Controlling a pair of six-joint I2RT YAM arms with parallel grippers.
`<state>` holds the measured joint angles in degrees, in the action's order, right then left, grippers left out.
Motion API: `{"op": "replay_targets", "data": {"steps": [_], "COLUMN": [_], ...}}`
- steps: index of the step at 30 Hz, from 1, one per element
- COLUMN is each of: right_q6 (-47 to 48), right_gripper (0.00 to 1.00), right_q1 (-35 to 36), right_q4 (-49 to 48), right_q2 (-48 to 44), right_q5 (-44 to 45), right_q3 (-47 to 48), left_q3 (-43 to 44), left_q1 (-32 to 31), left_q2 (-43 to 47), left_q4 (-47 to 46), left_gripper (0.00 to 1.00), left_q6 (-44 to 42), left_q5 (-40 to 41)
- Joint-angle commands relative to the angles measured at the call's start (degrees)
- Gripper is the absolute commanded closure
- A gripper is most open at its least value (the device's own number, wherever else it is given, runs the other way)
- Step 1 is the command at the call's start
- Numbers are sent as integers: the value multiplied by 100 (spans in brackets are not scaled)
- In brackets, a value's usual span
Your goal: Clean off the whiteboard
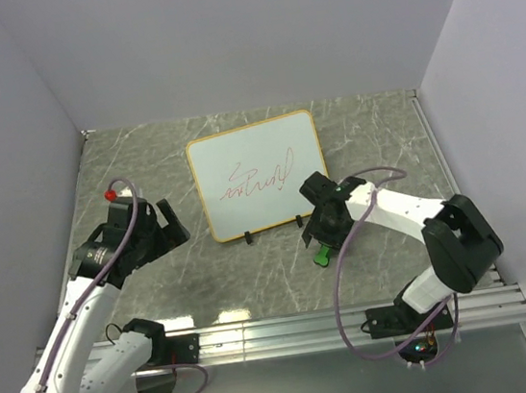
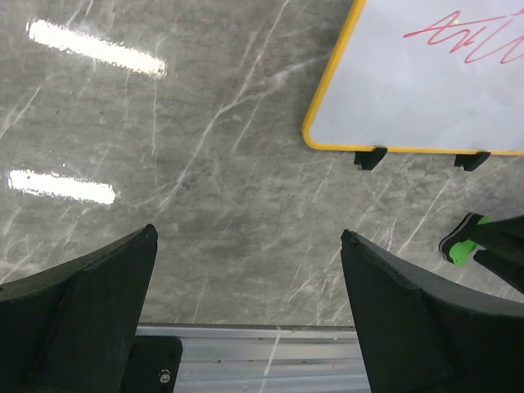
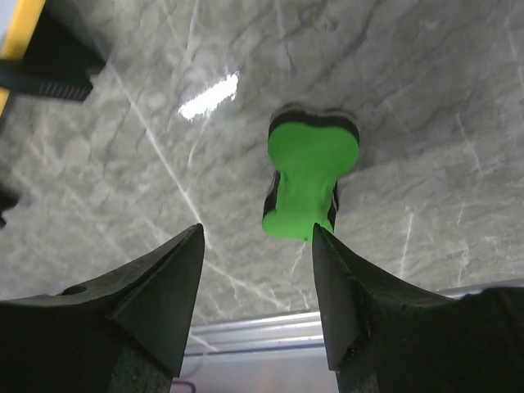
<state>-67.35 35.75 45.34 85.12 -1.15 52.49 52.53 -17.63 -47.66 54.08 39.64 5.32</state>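
The whiteboard (image 1: pixel 258 174) lies flat on the grey marble table, white with a tan-orange rim, two black feet at its near edge and a red scribble in its middle. It also shows in the left wrist view (image 2: pixel 426 82). A small green eraser (image 3: pixel 309 182) lies on the table just in front of the board's near right foot; it also shows in the top view (image 1: pixel 321 255). My right gripper (image 3: pixel 258 233) is open and empty, hovering just above the eraser's near end. My left gripper (image 2: pixel 248 237) is open and empty, left of the board.
A red-tipped purple cable loops up from the left arm. An aluminium rail (image 1: pixel 290 329) runs along the table's near edge. Grey walls close in the left, back and right sides.
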Motion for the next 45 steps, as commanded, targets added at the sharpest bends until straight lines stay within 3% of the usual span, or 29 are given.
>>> {"op": "replay_targets", "data": {"steps": [1,10,20,23,34,39,41,45], "right_q6": [-155,-24,117,178,644,1136,1398,1795], "right_gripper": [38,38,41,49,95,100,100,100], "right_q1": [20,29,38,38,29,29,29,20], "right_q4": [281,572,-78,-218,-8,176,220,185], "right_q2": [259,268,312,338,22,-259,-460,-847], "right_q5": [492,809,660,660,730,721,695,432], "right_q3": [393,499,-274,-423,-2,674,972,1176], "left_q3": [328,257,275,328,222,564,845,1443], "left_q1": [-179,-223,-224,-224,-215,-223,-223,-215], "left_q2": [-15,-112,-59,-51,82,-261,-393,-700], "left_q4": [-214,-284,-197,-100,23,558,516,305], "left_gripper": [0,1,1,1,1,16,21,17], "left_q6": [-237,-246,-167,-105,114,194,28,-192], "left_q5": [215,162,118,180,162,1416,1498,1446]}}
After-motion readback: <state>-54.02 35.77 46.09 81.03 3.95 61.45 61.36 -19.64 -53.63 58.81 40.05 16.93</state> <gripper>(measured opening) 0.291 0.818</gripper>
